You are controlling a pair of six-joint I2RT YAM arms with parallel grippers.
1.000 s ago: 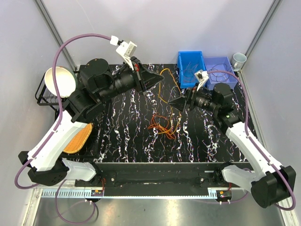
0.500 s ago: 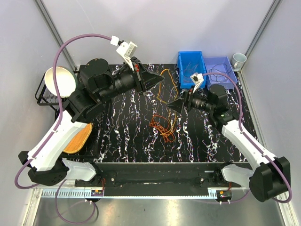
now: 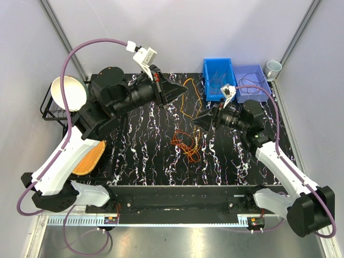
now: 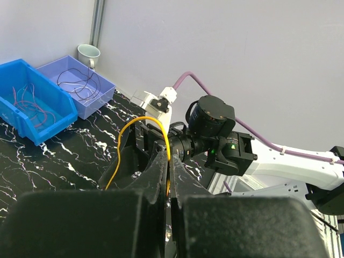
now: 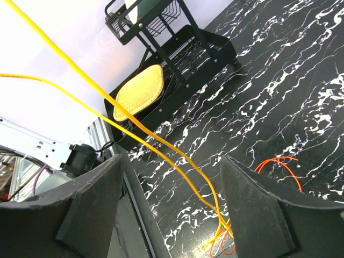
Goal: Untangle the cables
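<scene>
Right wrist view: right hand [image 5: 171,185] is wide and grips nothing. Two runs of the yellow cable [image 5: 177,163] cross the gap between its fingers [image 5: 91,204] and drop to lower centre, toward the orange-red tangle [image 5: 277,159] on the desk [image 5: 301,80]. Cannot tell whether either run touches a finger.

Left wrist view: left hand [image 4: 167,161] is pinched tight on the same yellow cable, which arches up out of the fingertips and falls away at left.

Step in hand, as I judge it: draw the yellow cable free of the tangle, with the left hand as anchor only until the right takes a second hold lower down.
- Close the right hand on one run only. Pinching both would trap the loop.
- Grip close above the tangle, then part the hands slowly.
- If the heap lifts with the cable, stop and re-grip rather than haul a knot tight.
- The left grip should open as the right closes.

Pose, top external view: right arm [image 3: 279,161] reaches from lower right toward frame centre, its hand [image 3: 196,122] pointing left, just up and right of the tangle [image 3: 185,144]. Left arm [image 3: 59,161] stands up from lower left, folded at the elbow, its hand [image 3: 183,91] pointing right at upper centre, beyond the tangle. The hands are near each other but apart. Farthest back, at upper right, a blue bin [image 3: 206,79] and a pale purple bin [image 3: 263,86] hold other thin cables.
</scene>
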